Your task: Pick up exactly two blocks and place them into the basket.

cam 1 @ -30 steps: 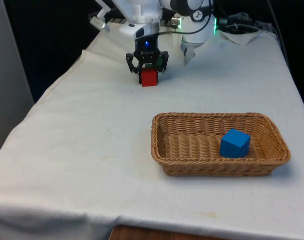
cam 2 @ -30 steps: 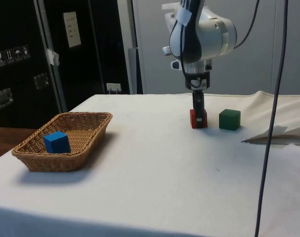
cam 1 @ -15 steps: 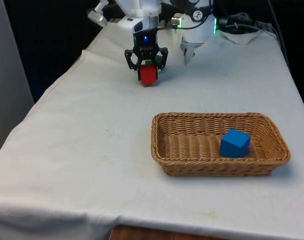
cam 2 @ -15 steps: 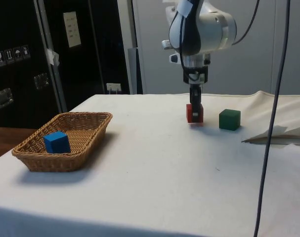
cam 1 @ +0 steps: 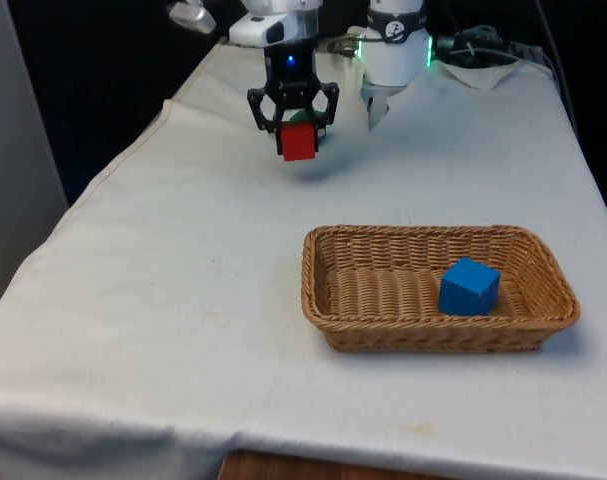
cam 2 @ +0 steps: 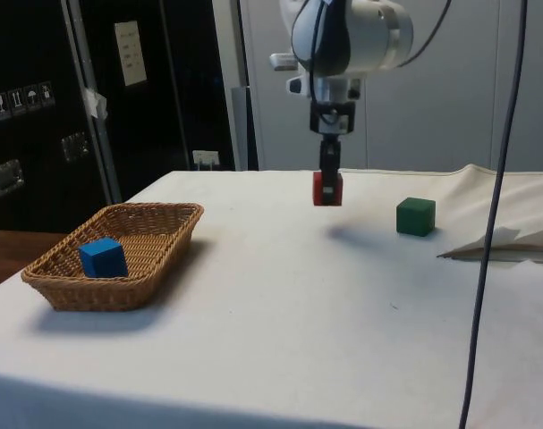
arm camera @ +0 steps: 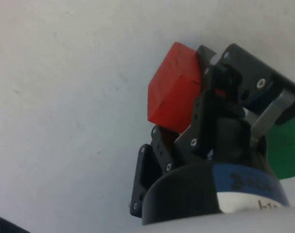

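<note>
My gripper (cam 1: 298, 140) is shut on a red block (cam 1: 299, 142), which hangs clear above the white cloth at the far end of the table. From the side, the red block (cam 2: 326, 189) is well off the surface, held by the gripper (cam 2: 327, 186). The wrist view has the red block (arm camera: 174, 87) clamped between the black fingers (arm camera: 205, 109). A green block (cam 2: 416, 216) rests on the cloth beyond it, and a sliver of the green block (arm camera: 286, 148) is visible past the gripper. A blue block (cam 1: 469, 287) lies inside the wicker basket (cam 1: 323, 290).
The basket (cam 2: 168, 228) stands near the front, towards the front view's right. A folded white cloth (cam 2: 504, 246) and hanging black cables (cam 2: 495, 197) are at the table's far end near the robot base (cam 1: 393, 50).
The gripper has lifted the red block off the cloth and carried it upward and a little away from the green block. The basket and blue block have stayed put.
</note>
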Robot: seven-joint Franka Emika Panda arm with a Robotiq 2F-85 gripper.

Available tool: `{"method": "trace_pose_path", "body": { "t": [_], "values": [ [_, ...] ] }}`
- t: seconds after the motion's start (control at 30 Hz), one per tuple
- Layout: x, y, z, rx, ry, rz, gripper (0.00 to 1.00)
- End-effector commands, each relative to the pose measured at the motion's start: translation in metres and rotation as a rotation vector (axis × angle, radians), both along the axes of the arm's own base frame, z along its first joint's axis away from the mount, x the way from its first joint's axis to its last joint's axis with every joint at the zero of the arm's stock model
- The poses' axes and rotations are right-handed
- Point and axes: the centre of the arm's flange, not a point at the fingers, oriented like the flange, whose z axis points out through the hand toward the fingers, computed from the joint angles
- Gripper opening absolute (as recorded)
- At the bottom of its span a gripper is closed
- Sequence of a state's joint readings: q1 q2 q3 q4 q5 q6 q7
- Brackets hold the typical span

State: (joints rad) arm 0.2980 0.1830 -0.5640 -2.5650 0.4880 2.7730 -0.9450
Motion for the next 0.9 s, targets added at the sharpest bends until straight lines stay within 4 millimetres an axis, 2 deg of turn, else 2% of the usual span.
{"method": "trace_pose_path", "body": {
  "t": [0.0, 0.2, 0.37, 0.4, 0.63, 0.67, 0.87],
  "values": [
    [0.005, 0.001, 0.002, -0.006, 0.008, -0.002, 0.04],
    [0.018, 0.005, 0.014, 0.003, -0.006, 0.003, 0.04],
    [0.039, 0.01, 0.033, 0.017, -0.024, 0.008, 0.04],
    [0.034, 0.009, 0.031, 0.023, -0.03, 0.01, 0.04],
    [0.058, 0.015, 0.048, 0.029, -0.039, 0.012, 0.04],
    [0.054, 0.014, 0.047, 0.037, -0.046, 0.013, 0.04],
    [0.079, 0.022, 0.062, 0.036, -0.054, 0.018, 0.04]
  ]
}}
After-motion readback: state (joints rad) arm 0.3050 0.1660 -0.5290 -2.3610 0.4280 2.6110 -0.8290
